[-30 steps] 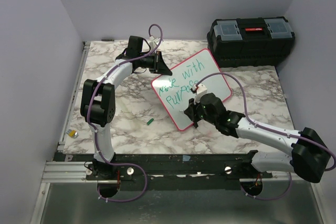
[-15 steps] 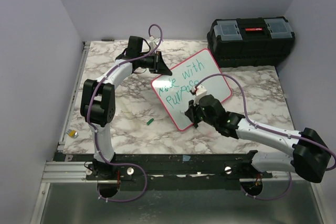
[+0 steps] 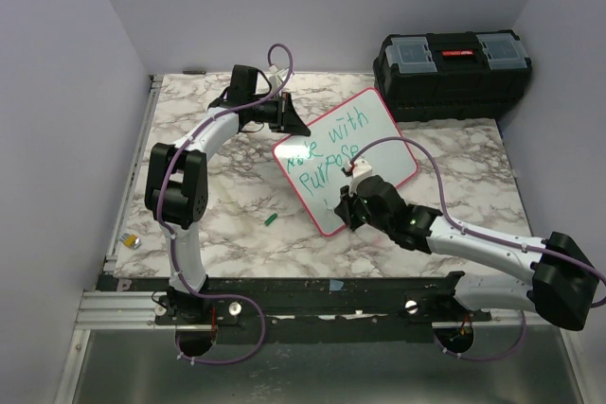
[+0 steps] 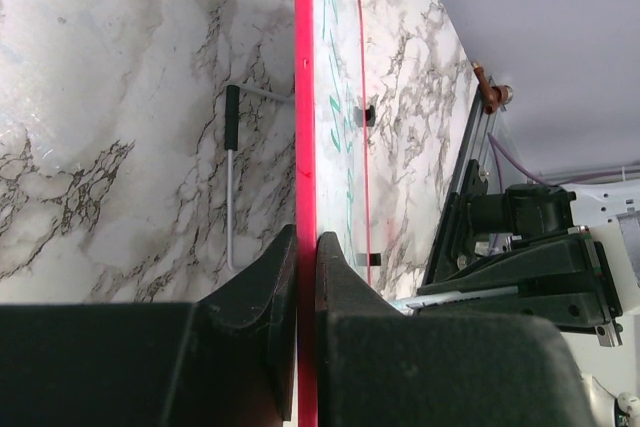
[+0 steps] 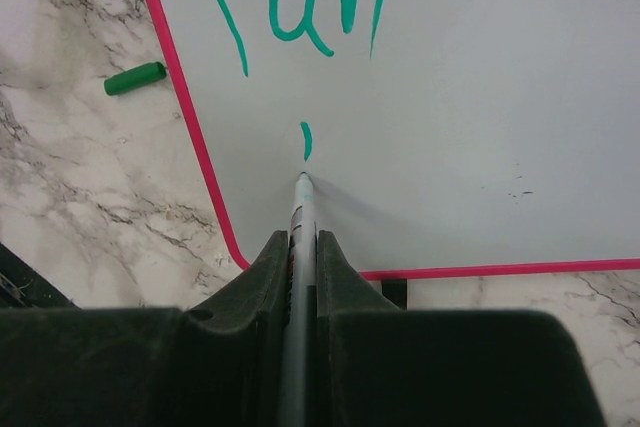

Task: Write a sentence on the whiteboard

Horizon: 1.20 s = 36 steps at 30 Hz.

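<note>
The whiteboard with a pink-red frame lies tilted on the marble table, with green writing "with" and "Purpose" on it. My left gripper is shut on the board's far left edge, and the left wrist view shows the red frame between its fingers. My right gripper is shut on a grey marker. The marker's tip touches the whiteboard just below a short green stroke, near the board's near corner.
A green marker cap lies on the table left of the board, and shows in the right wrist view. A black toolbox stands at the back right. A small round object sits near the left edge. Walls close in on both sides.
My right gripper has moved with the marker down and a little right over the board's near corner. The left arm and the board have not moved.
</note>
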Motion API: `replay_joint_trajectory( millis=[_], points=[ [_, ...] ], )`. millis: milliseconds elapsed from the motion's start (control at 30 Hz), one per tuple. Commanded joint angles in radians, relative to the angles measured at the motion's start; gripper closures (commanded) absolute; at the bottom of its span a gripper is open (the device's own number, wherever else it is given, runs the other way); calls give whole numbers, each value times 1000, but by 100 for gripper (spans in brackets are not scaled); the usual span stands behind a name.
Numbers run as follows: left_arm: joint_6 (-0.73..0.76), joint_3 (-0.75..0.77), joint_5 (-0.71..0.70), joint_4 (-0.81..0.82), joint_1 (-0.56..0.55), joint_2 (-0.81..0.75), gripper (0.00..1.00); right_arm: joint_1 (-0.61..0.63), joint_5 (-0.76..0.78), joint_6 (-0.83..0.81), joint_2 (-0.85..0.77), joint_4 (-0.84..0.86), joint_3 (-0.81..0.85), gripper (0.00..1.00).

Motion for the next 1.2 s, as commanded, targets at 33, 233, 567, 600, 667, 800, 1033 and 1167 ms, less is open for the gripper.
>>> replay_joint_trajectory(
  millis=[33, 233, 567, 600, 667, 800, 1033, 1167],
  points=[
    [88, -11, -56, 64, 7, -35, 100, 9, 47, 8, -1, -16, 8, 99],
    [89, -13, -57, 64, 8, -34, 100, 9, 60, 1, 14, -3, 38, 99],
    [89, -10, -56, 63, 9, -33, 100, 9, 65, -9, 50, 31, 80, 99],
    [89, -9, -55, 63, 9, -33, 100, 9, 68, -11, 56, 31, 84, 99],
    [88, -8, -55, 64, 8, -33, 100, 9, 80, -13, 67, 28, 89, 99],
    [87, -8, -55, 64, 9, -33, 100, 9, 99, -7, 84, 23, 90, 99],
    [87, -7, -53, 64, 8, -33, 100, 9, 157, -1, 91, 19, 98, 99],
    [87, -8, -54, 65, 9, -32, 100, 9, 204, 0, 97, 12, 111, 99]
  ],
)
